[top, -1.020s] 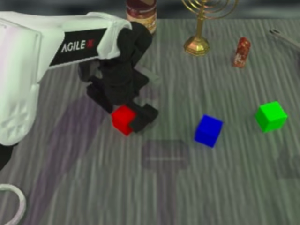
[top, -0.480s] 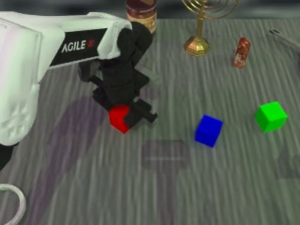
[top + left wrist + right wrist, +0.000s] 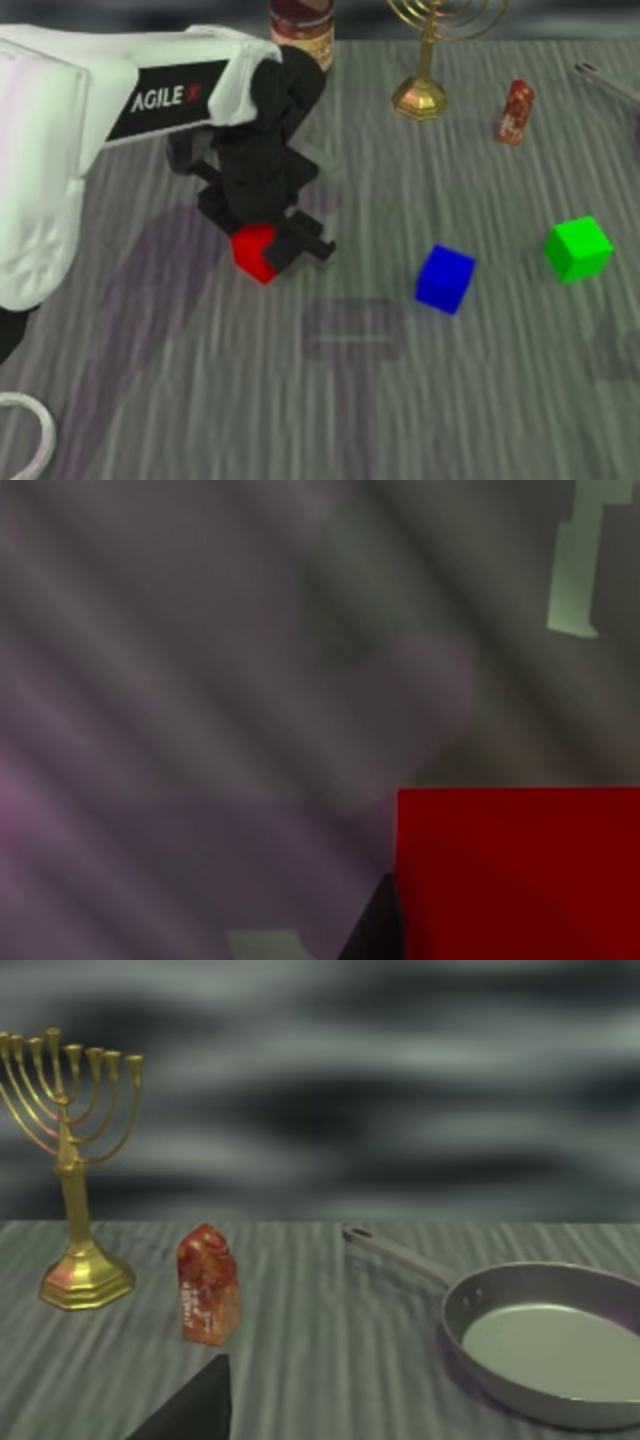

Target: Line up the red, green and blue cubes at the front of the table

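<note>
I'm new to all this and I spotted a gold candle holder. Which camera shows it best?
The right wrist view: the gold candle holder stands whole there, branches to base, beside a small red carton. The top view crops its upper branches. The left wrist view misses it.

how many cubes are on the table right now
3. The red cube sits left of centre, between the left gripper fingers. The blue cube lies right of centre, and the green cube is farther right. None looks hidden.

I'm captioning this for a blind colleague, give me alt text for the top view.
The left gripper is shut on the red cube at the table's left. The blue cube and green cube sit to its right, a gold candelabra behind.
</note>
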`<state>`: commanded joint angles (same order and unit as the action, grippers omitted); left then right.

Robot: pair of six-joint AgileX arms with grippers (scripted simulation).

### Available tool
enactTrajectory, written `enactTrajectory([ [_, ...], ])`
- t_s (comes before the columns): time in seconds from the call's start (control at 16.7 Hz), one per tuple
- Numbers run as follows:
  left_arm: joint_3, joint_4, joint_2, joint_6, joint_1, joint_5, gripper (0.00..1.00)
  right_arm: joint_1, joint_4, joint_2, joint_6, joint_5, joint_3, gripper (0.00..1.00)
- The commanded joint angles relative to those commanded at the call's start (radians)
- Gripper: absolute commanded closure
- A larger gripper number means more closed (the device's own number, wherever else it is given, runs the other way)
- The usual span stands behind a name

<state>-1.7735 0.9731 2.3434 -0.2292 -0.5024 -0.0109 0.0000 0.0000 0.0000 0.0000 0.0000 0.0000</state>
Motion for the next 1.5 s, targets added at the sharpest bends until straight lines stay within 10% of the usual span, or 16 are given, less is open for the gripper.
enactTrajectory([
  [0.9, -0.140, 0.226, -0.082, 0.037, 0.000, 0.002, 1.00, 0.000, 0.000, 0.000, 0.000, 0.000, 0.000, 0.00],
  [1.5, 0.306, 0.144, -0.413, 0.673, -0.173, 0.020, 1.00, 0.000, 0.000, 0.000, 0.000, 0.000, 0.000, 0.00],
])
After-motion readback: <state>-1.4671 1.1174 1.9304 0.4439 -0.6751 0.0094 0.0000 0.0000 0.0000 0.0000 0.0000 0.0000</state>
